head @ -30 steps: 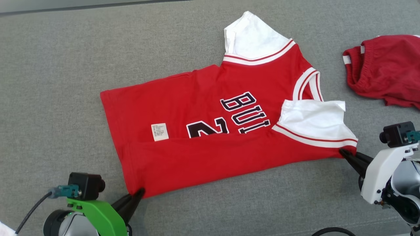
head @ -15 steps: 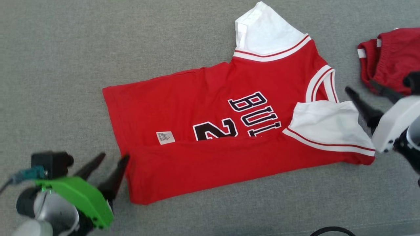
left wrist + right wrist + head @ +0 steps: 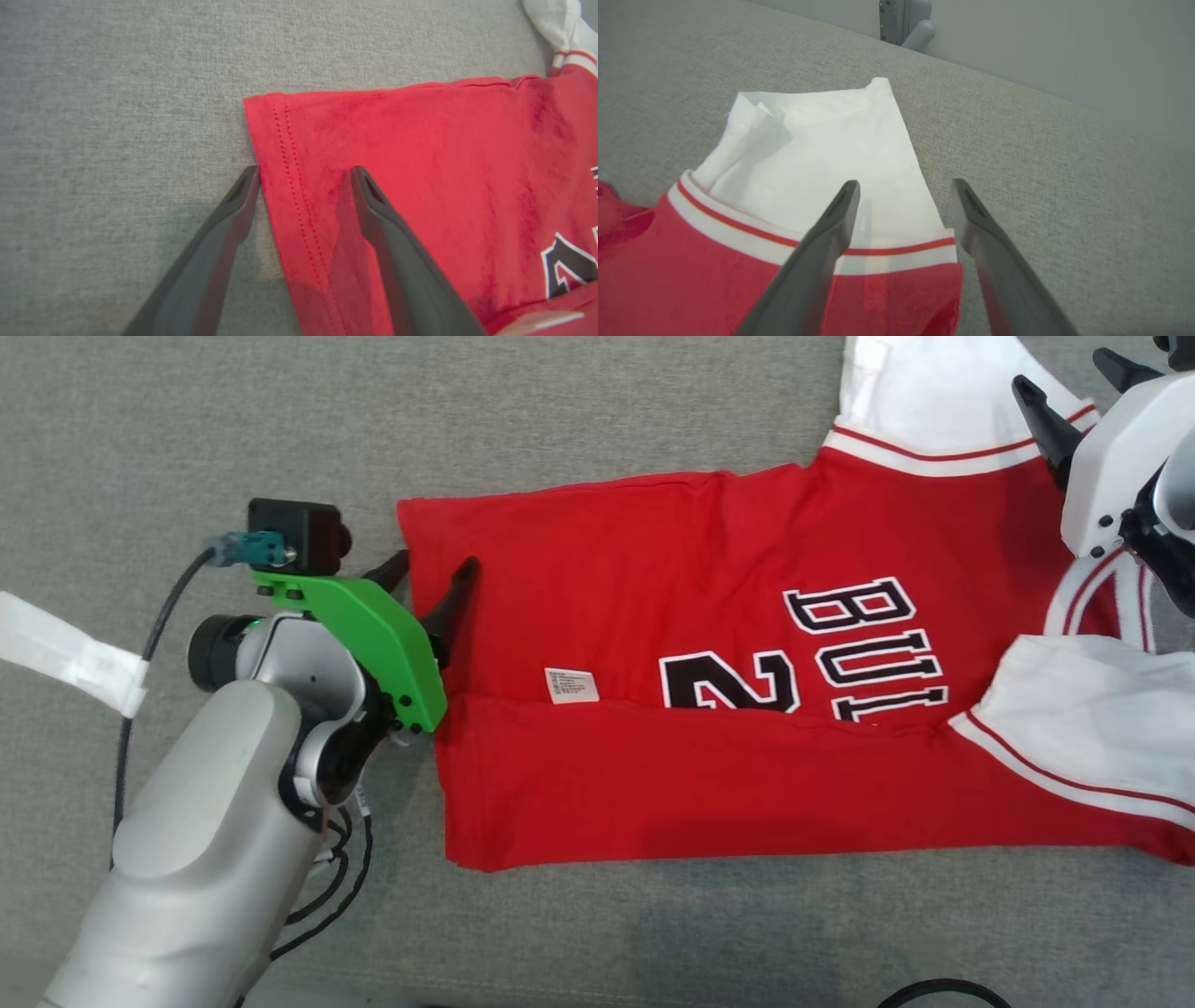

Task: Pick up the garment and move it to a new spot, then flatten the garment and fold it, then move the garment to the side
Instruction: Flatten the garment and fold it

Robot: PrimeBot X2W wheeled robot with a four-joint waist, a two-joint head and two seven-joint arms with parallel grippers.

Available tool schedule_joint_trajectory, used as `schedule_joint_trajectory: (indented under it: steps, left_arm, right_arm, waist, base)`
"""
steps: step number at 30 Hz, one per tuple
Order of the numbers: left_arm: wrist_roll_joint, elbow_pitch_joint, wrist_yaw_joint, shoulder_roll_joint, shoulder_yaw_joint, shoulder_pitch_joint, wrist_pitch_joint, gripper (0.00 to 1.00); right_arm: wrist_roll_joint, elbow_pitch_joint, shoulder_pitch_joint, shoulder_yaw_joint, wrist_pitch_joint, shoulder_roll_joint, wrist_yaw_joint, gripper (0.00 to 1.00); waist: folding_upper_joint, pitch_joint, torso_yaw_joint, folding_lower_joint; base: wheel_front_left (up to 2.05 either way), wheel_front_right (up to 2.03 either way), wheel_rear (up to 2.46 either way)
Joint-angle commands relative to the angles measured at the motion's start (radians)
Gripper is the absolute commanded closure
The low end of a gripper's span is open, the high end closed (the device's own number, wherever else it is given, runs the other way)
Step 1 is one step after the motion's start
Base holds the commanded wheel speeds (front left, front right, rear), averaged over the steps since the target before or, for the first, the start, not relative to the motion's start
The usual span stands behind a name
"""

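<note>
The garment (image 3: 653,616) is a red jersey with white sleeves and black lettering, lying flat on the grey cloth surface (image 3: 187,429), its near long edge folded over. My left gripper (image 3: 436,562) is open at the hem's far corner. In the left wrist view the left gripper (image 3: 304,175) straddles the stitched hem (image 3: 285,154), one finger on the grey cloth and one over the red fabric. My right gripper (image 3: 1064,371) is open above the far white sleeve (image 3: 934,392). In the right wrist view the right gripper (image 3: 906,186) spans that sleeve's (image 3: 822,140) right edge.
A white label (image 3: 571,684) sits on the jersey by the fold line. A black cable (image 3: 943,989) loops at the bottom edge. In the right wrist view the surface ends at a pale wall with a grey metal fitting (image 3: 903,21).
Both grippers have opened, let go of the garment's near corners and moved to its far edge. The head camera has shifted, so the jersey sits further right in the picture.
</note>
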Motion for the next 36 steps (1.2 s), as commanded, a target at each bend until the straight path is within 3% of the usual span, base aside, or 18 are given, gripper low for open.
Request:
schedule_joint_trajectory:
  steps: [1, 7, 8, 9, 10, 11, 17, 18, 19, 27, 36]
  left_arm:
    - [-0.003, 0.049, -0.026, -0.029, -0.020, -0.036, -0.002, 0.00]
    - [0.005, 0.163, -0.077, -0.102, -0.071, -0.084, -0.008, 0.00]
    - [0.003, 0.178, -0.086, -0.112, -0.077, -0.088, -0.005, 0.09]
    - [0.003, 0.190, -0.094, -0.122, -0.082, -0.094, -0.007, 0.58]
    - [0.002, 0.201, -0.103, -0.128, -0.086, -0.099, -0.010, 0.92]
    - [0.002, 0.211, -0.113, -0.136, -0.093, -0.103, -0.012, 1.00]
    - [-0.014, 0.256, -0.147, -0.161, -0.108, -0.117, -0.024, 1.00]
    - [-0.016, 0.264, -0.150, -0.165, -0.110, -0.119, -0.029, 1.00]
    - [-0.020, 0.268, -0.154, -0.167, -0.109, -0.123, -0.032, 1.00]
    - [-0.049, 0.300, -0.171, -0.157, -0.081, -0.140, -0.083, 1.00]
    - [-0.004, 0.226, -0.157, -0.078, -0.056, -0.113, -0.183, 1.00]
  right_arm:
    - [-0.014, 0.068, -0.033, 0.011, -0.025, 0.003, -0.001, 0.00]
    - [-0.049, 0.262, -0.129, 0.031, -0.106, 0.031, -0.001, 0.00]
    - [-0.053, 0.291, -0.143, 0.032, -0.115, 0.035, -0.001, 0.00]
    - [-0.059, 0.318, -0.156, 0.032, -0.124, 0.040, -0.001, 0.00]
    - [-0.064, 0.344, -0.165, 0.035, -0.133, 0.044, -0.001, 0.00]
    - [-0.072, 0.367, -0.175, 0.040, -0.141, 0.048, -0.001, 0.00]
    - [-0.085, 0.464, -0.205, 0.063, -0.175, 0.062, 0.000, 0.00]
    - [-0.082, 0.480, -0.209, 0.067, -0.182, 0.066, -0.001, 0.58]
    - [-0.071, 0.494, -0.212, 0.065, -0.191, 0.070, -0.001, 1.00]
    - [0.005, 0.502, -0.259, 0.104, -0.294, 0.088, -0.001, 1.00]
    - [0.133, 0.366, -0.228, 0.164, -0.424, 0.045, -0.001, 1.00]
  waist:
    - [-0.0001, 0.062, 0.084, -0.0003]
    - [-0.0001, 0.074, 0.128, -0.0003]
    - [-0.0001, 0.077, 0.132, -0.0003]
    - [-0.0001, 0.080, 0.136, -0.0003]
    - [-0.0001, 0.082, 0.138, -0.0003]
    - [-0.0001, 0.082, 0.140, -0.0003]
    - [-0.0001, 0.079, 0.146, -0.0003]
    - [-0.0001, 0.078, 0.146, -0.0003]
    - [-0.0001, 0.078, 0.144, -0.0003]
    - [-0.0001, 0.075, 0.100, -0.0003]
    - [-0.0001, 0.011, 0.036, -0.0003]
  base:
    - [0.00, 0.00, 0.00]
    - [0.00, 0.00, 0.00]
    - [0.00, 0.00, 0.00]
    - [0.00, 0.00, 0.00]
    - [0.00, 0.00, 0.00]
    - [0.00, 0.00, 0.00]
    - [0.00, 0.00, 0.00]
    - [0.00, 0.00, 0.00]
    - [0.00, 0.00, 0.00]
    - [0.00, 0.00, 0.00]
    - [0.00, 0.00, 0.00]
